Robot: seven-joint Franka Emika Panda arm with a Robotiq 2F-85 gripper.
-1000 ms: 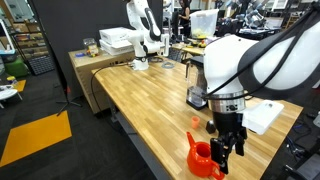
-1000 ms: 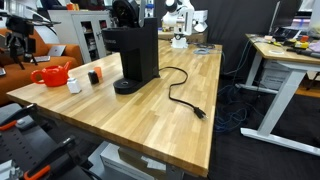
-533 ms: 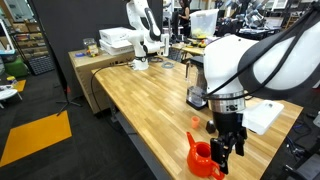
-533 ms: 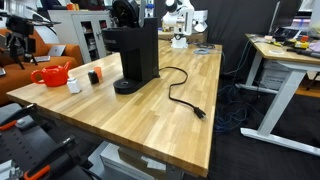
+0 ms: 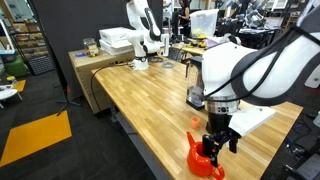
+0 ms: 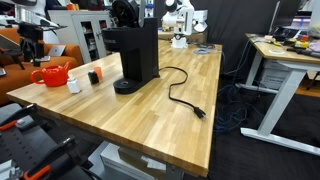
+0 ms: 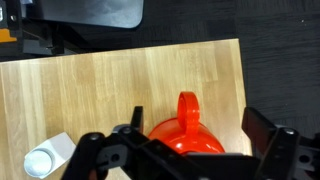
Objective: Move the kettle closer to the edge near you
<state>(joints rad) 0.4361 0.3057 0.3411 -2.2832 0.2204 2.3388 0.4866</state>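
- Kettle (image 5: 203,158): orange-red. It stands upright on the tabletop (image 6: 150,120) at the end where the arm works. In the wrist view its handle points toward the table's end.
- Edge (image 7: 239,80): in the wrist view the rim runs just beside the kettle, with a narrow strip of bare wood between them.
- Gripper (image 5: 218,143): released. In the wrist view the two fingers (image 7: 268,140) stand spread on either side of the kettle body and are not closed on it.
- Progress, as judged: the arm is lined up over the kettle, but the grasp is not yet made. The closing, the shift toward the near rim and the release all remain.
- White cap (image 6: 73,86) and black cap (image 6: 94,77): they sit between the kettle and the coffee machine (image 6: 135,52).
- Power cord (image 6: 180,96): it lies loose across the planks, well apart from the kettle.
- Obscured: the arm's bulk covers part of the kettle in an exterior view, and the wrist view cuts off its lower half. Whether the fingertips touch the kettle cannot be told. Which rim counts as "near you" is uncertain.
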